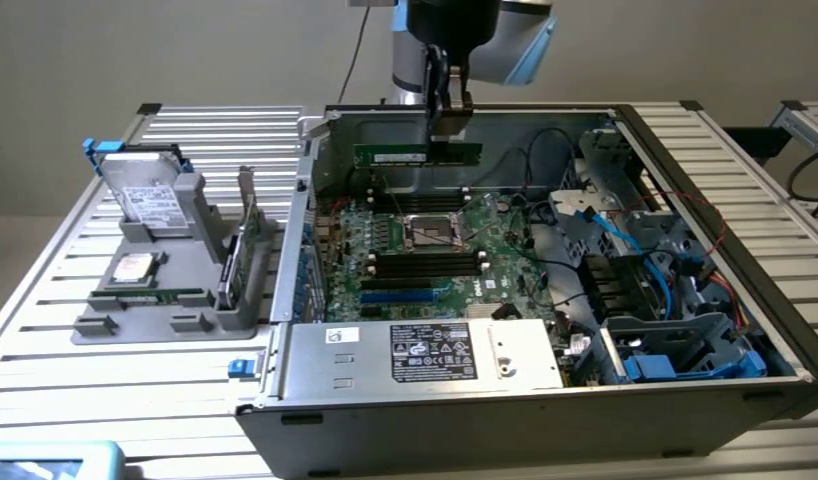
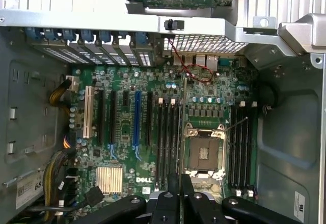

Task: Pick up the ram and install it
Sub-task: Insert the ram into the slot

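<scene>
1. Firstly, the worktop (image 1: 89, 400) is a slatted metal surface. It carries the open computer case (image 1: 516, 440) and, on the exterior view's left, a grey holder (image 1: 156, 322).
2. Computer case: it lies on its side with the panel off, so the motherboard (image 1: 503, 240) faces upward. Cables crowd the side on the exterior view's right (a snag risk, in my judgement, for anything lowered there).
3. Grey holder: a hard drive (image 1: 149, 200) and an upright expansion card (image 1: 245, 230) stand in it, well apart from the hand.
4. Hand (image 1: 449, 133): it is clamped on the ram, fingers drawn nearly together on the two flat faces. It takes the upper edge a little off the middle, towards the exterior view's right.
5. Ram (image 1: 393, 155): it hangs level, long edge down, over the far part of the case. It is above the far bank of memory slots (image 1: 409, 186) and apart from them, so it is not seated.
6. Handling, as judged:
   - The stick is light and thin, so it needs little clamping force.
   - It is stiff along its length, but it is a bare board and liable to flex or crack if squeezed hard or pressed in crooked.
   - The faces are smooth and carry small chips, so slipping is possible.
   - The upper edge near the middle is the sound place to hold, leaving the lower contact edge free.
   - The present off-centre hold may let one end dip under pressure.
7. Contact edge and slot latches: too small to assess.
</scene>
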`<state>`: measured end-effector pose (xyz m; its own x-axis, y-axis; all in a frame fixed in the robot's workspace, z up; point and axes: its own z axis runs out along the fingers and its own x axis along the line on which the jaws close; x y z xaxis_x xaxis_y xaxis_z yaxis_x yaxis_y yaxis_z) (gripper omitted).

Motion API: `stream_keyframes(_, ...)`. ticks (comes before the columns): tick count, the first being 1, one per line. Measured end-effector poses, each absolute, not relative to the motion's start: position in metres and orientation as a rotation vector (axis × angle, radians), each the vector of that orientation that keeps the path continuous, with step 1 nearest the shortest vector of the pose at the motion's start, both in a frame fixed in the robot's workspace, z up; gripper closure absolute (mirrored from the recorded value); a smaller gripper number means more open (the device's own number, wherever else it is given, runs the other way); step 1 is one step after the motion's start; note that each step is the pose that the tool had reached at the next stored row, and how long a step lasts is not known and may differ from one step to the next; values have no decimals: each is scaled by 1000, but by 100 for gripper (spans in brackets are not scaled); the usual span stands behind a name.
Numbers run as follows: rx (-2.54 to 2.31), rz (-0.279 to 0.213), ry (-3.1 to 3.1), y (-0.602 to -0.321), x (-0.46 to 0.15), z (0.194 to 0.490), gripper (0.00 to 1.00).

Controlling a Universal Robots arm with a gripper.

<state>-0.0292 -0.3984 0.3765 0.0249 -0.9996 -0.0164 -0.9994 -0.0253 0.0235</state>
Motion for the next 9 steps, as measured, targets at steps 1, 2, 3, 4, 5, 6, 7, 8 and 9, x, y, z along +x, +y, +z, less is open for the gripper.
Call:
stream_keyframes(1, 2245, -44, -2189, -398, -29, 375, 87)
stream_keyframes(2, 2245, -44, -2189, -398, -29, 374, 87)
stream_keyframes(3, 2245, -44, -2189, -398, -29, 372, 87)
stream_keyframes(4, 2245, -44, -2189, -397, -29, 370, 87)
stream_keyframes(5, 2245, -44, -2189, -397, -29, 368, 87)
stream_keyframes(6, 2245, -44, -2189, -396, -29, 366, 87)
stream_keyframes(7, 2245, -44, -2189, -396, -28, 364, 87)
stream_keyframes(8, 2245, -44, -2190, -396, -28, 363, 87)
stream_keyframes(9, 2245, -44, -2190, -395, -27, 361, 87)
